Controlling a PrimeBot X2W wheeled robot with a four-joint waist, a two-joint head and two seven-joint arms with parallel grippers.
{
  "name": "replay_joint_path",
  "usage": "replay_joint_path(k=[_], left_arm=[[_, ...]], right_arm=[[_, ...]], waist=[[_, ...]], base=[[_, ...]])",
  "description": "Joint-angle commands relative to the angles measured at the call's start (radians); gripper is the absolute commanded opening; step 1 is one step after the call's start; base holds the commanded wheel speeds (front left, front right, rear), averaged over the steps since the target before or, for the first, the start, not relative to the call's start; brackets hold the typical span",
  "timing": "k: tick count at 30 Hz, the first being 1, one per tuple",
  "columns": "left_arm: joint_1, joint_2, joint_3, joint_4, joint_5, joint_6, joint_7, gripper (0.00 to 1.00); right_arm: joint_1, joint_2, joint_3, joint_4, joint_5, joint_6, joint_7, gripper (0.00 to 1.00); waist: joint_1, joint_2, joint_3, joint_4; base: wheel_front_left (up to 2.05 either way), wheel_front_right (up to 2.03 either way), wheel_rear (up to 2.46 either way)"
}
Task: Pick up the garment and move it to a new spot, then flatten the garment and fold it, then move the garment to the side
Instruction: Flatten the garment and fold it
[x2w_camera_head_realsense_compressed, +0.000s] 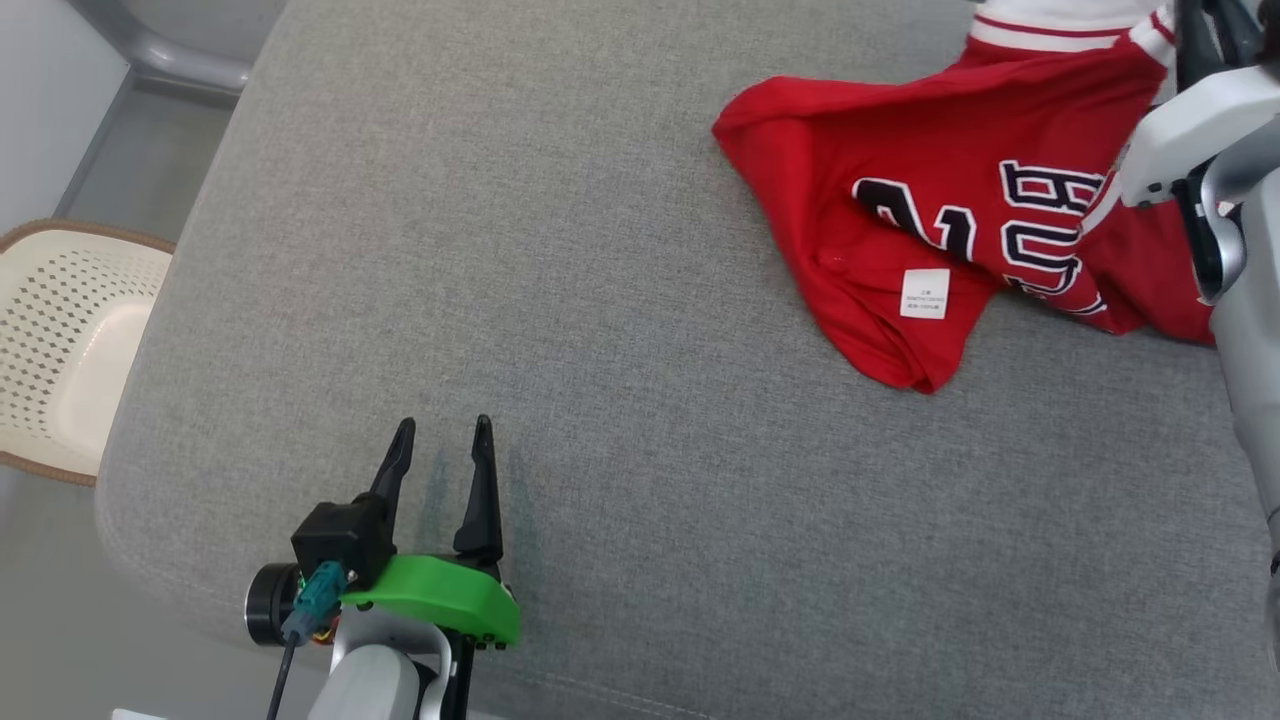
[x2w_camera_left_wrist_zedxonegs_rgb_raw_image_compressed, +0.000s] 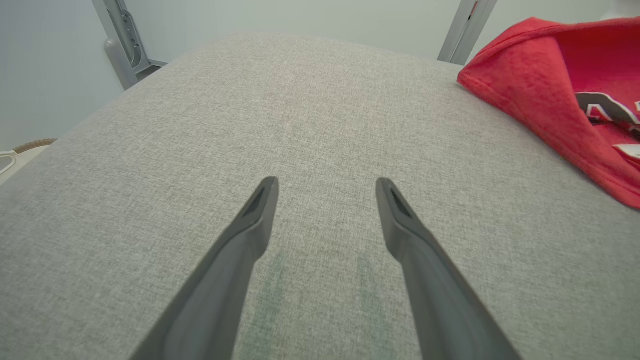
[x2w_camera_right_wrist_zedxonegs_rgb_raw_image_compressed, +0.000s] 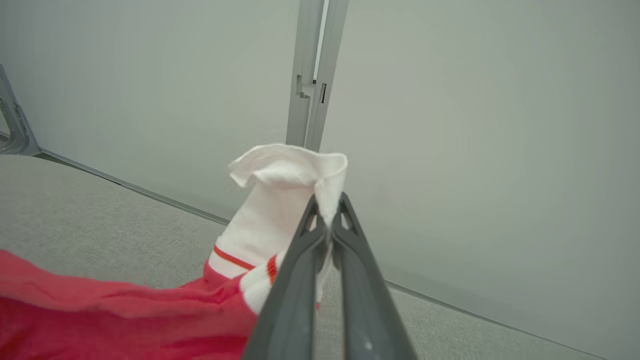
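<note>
Pinching a fold of white cloth between its two long dark fingers, the right tool (x2w_camera_right_wrist_zedxonegs_rgb_raw_image_compressed: 327, 210) has its jaws pressed together on the garment (x2w_camera_head_realsense_compressed: 950, 200), with only the thin fabric between the tips. The held part is a soft white knit band (x2w_camera_right_wrist_zedxonegs_rgb_raw_image_compressed: 280, 190) crossed by a narrow red stripe; it rises in a floppy, curled peak from the red folds up to the fingertips.

The rest of the garment is a bright red jersey of fine, slightly fuzzy cloth, crumpled and creased, with bold dark lettering (x2w_camera_head_realsense_compressed: 1040, 220) outlined in white and a small white rectangular label (x2w_camera_head_realsense_compressed: 924, 293) showing. It lies on the far right part of the worktop (x2w_camera_head_realsense_compressed: 600, 300), which is padded, round-cornered and covered in coarse grey woven fabric.

The left tool (x2w_camera_head_realsense_compressed: 444, 423) sits over the near left part of the worktop, well apart from the garment, which lies ahead of it and off to its right. Its tapered matte fingers are spread wide with nothing between them. A glossy green plastic shell (x2w_camera_head_realsense_compressed: 440, 595) sits behind them on the wrist.

Beside the worktop's left edge stands a cream perforated plastic basket (x2w_camera_head_realsense_compressed: 70, 330) with a brown rim.
</note>
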Motion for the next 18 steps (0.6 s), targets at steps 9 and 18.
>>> replay_joint_path(k=[9, 18], left_arm=[[-0.041, 0.003, -0.014, -0.006, 0.020, 0.003, 0.000, 1.00], [-0.065, 0.003, -0.025, -0.010, 0.046, -0.018, 0.000, 1.00]], right_arm=[[0.041, 0.086, -0.179, -0.054, -0.141, -0.001, -0.003, 1.00], [0.251, 0.166, -0.189, -0.244, -0.061, -0.001, -0.003, 1.00]], waist=[[0.0000, -0.0001, 0.019, -0.030], [0.0000, -0.0001, -0.026, -0.156]], base=[[0.00, 0.00, 0.00], [0.00, 0.00, 0.00]])
